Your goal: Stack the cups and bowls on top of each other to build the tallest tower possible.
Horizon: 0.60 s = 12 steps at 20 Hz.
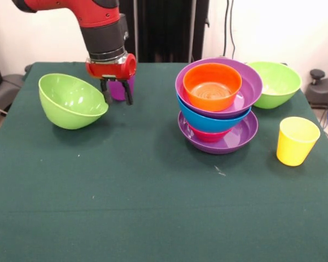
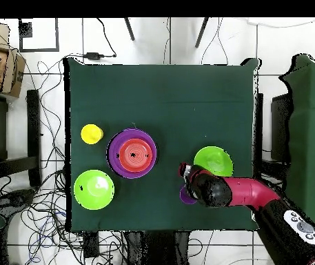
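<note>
- Surface: dark green cloth over a square table, bare across its middle and near side; white wall and a dark panel behind the robot in the front view.
- Floor: pale tiles with many loose cables around the table, seen only from overhead; a cardboard box stands off one corner.
- Tower: wide purple bowl at the base, red-pink bowl, blue bowl, second purple bowl, orange bowl on top. The front view shows every layer and a lean; overhead only the purple rim and the orange-red centre show.
- Green bowl: tilted, its opening still mostly up, just beside the gripper.
- Second green bowl: upright, to the right of the tower and a little farther back in the front view.
- Yellow cup: upright, apart from the tower.
- Purple cup: directly behind the gripper in the front view, mostly hidden under the arm overhead.
- Gripper: two black fingers pointing down, fully open, in front of the purple cup; they do not grip it.
</note>
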### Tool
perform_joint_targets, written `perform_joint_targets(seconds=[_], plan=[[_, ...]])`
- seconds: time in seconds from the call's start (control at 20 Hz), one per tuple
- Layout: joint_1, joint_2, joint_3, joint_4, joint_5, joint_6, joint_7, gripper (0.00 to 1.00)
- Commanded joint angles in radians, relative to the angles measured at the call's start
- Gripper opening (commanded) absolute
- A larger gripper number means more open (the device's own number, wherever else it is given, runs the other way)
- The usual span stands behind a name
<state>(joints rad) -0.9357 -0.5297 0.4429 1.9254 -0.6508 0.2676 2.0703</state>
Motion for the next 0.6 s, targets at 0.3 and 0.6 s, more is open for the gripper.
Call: perform_joint_targets(seconds=[0.3, 0.6], plan=[[-0.002, -0.068, 0.072, -0.026, -0.043, 0.054, -0.107, 1.0], [-0.004, -0.135, 0.097, 0.008, -0.005, 0.101, -0.109, 1.0]])
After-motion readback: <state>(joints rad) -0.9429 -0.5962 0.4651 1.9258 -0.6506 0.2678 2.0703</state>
